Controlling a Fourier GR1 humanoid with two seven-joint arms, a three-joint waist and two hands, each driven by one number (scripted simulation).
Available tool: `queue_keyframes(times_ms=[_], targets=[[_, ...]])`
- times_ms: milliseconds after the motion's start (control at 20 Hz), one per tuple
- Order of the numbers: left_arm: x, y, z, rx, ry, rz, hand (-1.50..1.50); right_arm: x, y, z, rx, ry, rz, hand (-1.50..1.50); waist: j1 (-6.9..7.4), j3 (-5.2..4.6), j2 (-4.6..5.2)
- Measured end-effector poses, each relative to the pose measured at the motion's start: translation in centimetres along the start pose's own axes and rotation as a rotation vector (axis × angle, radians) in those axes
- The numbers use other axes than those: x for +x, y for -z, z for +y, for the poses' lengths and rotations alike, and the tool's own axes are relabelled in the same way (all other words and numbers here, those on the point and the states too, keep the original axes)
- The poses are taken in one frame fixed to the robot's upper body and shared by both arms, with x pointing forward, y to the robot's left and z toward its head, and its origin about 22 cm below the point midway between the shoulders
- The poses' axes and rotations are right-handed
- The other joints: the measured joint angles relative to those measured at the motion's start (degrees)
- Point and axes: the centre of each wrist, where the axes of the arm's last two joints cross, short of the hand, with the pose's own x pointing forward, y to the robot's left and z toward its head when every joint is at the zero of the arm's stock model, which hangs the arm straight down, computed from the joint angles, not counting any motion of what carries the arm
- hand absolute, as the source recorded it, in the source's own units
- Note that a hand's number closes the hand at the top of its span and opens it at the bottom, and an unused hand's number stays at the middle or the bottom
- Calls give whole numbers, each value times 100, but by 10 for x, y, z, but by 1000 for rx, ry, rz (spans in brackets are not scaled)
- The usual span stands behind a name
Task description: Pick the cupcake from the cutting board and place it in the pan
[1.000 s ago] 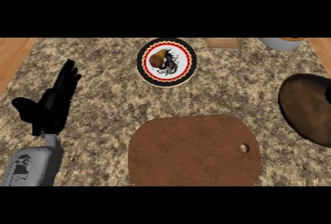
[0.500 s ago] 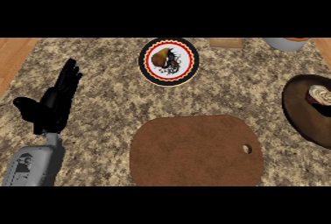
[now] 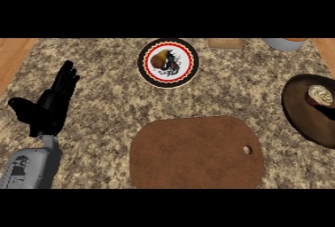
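From my remote station, the cupcake (image 3: 321,95) sat in the pan (image 3: 302,116) near its cropped right edge, where I feared tipping; left hand (image 3: 47,111) rested, fingers straight together.

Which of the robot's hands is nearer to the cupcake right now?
Only the left hand shows whole: open, resting at the counter's left side, far across from the cupcake, which sits in the dark pan at the right edge. The right hand is partly in view beside the cupcake, so it is the nearer one.

Matt brown cutting board (image 3: 196,153), speckled stone counter (image 3: 104,93)
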Motion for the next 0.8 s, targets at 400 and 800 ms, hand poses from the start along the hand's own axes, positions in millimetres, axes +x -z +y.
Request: queue_keyframes(times_ms=[400, 800], targets=[[-6, -7, 8, 40, 2, 12, 0, -35, -16, -26, 6, 276, -43, -150, -228, -31, -101], [-12, -14, 11, 72, 16, 28, 0, -75, -54, -65, 89, 376, -126, -150, -421, -60, -164]])
